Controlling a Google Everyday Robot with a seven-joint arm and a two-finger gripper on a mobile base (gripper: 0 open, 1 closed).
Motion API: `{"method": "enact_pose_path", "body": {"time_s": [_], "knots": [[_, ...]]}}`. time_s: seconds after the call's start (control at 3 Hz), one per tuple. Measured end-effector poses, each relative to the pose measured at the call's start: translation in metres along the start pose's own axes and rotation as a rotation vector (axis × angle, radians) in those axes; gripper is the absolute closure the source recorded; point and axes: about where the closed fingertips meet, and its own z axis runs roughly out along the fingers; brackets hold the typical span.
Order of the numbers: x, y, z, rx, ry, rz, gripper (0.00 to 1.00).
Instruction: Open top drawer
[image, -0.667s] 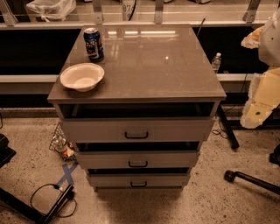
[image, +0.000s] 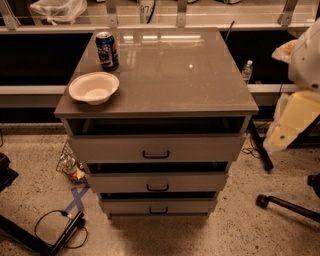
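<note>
The top drawer (image: 200, 148) is the uppermost and widest of three grey drawers in a grey cabinet, with a small black bar handle (image: 156, 155) at its centre. A dark gap shows between its front and the cabinet top. My gripper (image: 280, 135) hangs at the right edge of the camera view, a cream-coloured piece under the white arm, well to the right of the cabinet and apart from the handle. It holds nothing that I can see.
A white bowl (image: 93, 87) and a blue drink can (image: 107, 50) stand on the cabinet top (image: 175, 70) at the left. Two narrower drawers (image: 195, 181) lie below. Cables, blue tape and a black stand are on the floor at the left, a chair base (image: 287, 205) at the right.
</note>
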Motion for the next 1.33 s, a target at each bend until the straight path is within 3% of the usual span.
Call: {"method": "enact_pose_path", "body": {"time_s": [0.33,0.67,1.0,1.33], "knots": [[0.014,0.033,0.037,0.002,-0.081,0.049,0.0],[0.036,0.079,0.123,-0.053,-0.236,0.11,0.0],[0.034,0.07,0.166,0.015,-0.367,0.103,0.0],[0.029,0.021,0.19,0.154,-0.43,0.088,0.0]]}}
